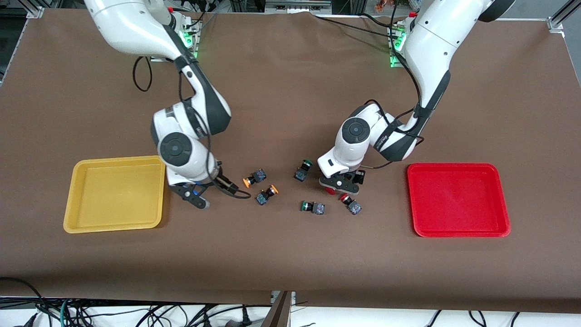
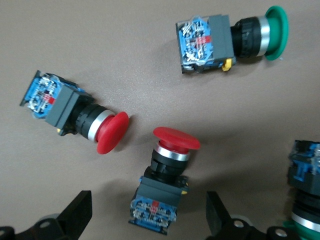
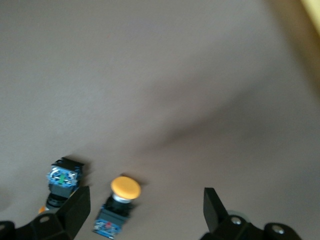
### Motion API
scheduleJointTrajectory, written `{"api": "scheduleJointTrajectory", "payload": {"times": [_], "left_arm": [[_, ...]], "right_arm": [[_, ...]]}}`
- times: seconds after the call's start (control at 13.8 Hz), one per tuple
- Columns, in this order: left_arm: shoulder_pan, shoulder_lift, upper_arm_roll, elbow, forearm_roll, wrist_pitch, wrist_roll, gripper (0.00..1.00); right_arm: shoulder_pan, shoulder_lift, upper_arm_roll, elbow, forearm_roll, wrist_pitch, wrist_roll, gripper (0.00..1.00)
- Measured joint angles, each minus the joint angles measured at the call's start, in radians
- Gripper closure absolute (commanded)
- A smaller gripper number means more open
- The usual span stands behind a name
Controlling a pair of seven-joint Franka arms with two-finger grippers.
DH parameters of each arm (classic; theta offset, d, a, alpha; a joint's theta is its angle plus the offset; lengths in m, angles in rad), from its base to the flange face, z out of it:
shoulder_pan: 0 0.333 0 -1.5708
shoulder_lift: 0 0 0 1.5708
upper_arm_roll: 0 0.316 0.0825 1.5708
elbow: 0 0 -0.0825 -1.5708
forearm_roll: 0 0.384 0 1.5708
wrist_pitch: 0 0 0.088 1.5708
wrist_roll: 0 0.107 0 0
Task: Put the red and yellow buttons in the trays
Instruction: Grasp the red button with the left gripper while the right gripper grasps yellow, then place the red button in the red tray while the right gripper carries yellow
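Observation:
Two yellow buttons [image 1: 254, 177] [image 1: 267, 194] lie on their sides between the yellow tray [image 1: 113, 195] and the table's middle. My right gripper [image 1: 199, 199] hovers open beside that tray; in its wrist view one yellow button [image 3: 117, 205] shows below, between the open fingers [image 3: 77, 207], the other yellow button [image 3: 62, 179] just outside them. One red button [image 1: 350, 204] lies near the red tray [image 1: 458, 200]. My left gripper [image 1: 338, 184] stands open over the second red button [image 2: 165, 180], whose body sits between the fingers [image 2: 217, 215]. The other red button [image 2: 75, 117] lies beside it.
Two green-capped buttons [image 1: 303, 170] [image 1: 312, 207] lie among the others near the middle; both show in the left wrist view [image 2: 230, 40] [image 2: 305, 200]. Brown cloth covers the table. Both trays hold nothing.

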State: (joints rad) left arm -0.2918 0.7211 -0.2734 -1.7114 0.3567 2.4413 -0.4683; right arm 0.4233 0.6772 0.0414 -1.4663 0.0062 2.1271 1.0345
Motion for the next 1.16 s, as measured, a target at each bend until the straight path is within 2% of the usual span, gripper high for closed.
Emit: {"api": "scheduleJointTrajectory", "payload": {"times": [0.07,0.15,0.29,0.36,0.44,0.8,0.95,1.16], "left_arm": [[0.0,0.007,0.0,0.002,0.0,0.003,0.0,0.16],[0.0,0.011,0.0,0.002,0.0,0.008,0.0,0.38],[0.0,0.012,0.0,0.003,0.0,0.01,0.0,0.73],[0.0,0.012,0.0,0.003,0.0,0.01,0.0,0.88],[0.0,0.012,0.0,0.003,0.0,0.01,0.0,1.0],[0.026,0.004,0.0,0.014,-0.001,0.005,-0.002,1.0],[0.078,-0.037,-0.008,0.03,-0.04,-0.06,-0.005,1.0],[0.187,-0.164,-0.018,0.044,-0.143,-0.22,-0.003,1.0]], "right_arm": [[0.02,0.021,0.0,0.0,0.0,0.033,0.037,0.0],[0.04,0.041,0.0,0.0,0.0,0.061,0.066,0.0],[0.076,0.072,0.0,0.0,0.0,0.087,0.109,0.0],[0.087,0.083,0.0,0.0,0.0,0.09,0.118,0.0],[0.094,0.09,0.0,0.001,0.0,0.091,0.123,0.0],[0.111,0.121,0.0,0.001,0.0,0.092,0.125,0.0],[0.114,0.127,0.0,0.001,0.0,0.096,0.125,0.0],[0.12,0.132,0.0,0.001,0.0,0.103,0.125,0.0]]}}
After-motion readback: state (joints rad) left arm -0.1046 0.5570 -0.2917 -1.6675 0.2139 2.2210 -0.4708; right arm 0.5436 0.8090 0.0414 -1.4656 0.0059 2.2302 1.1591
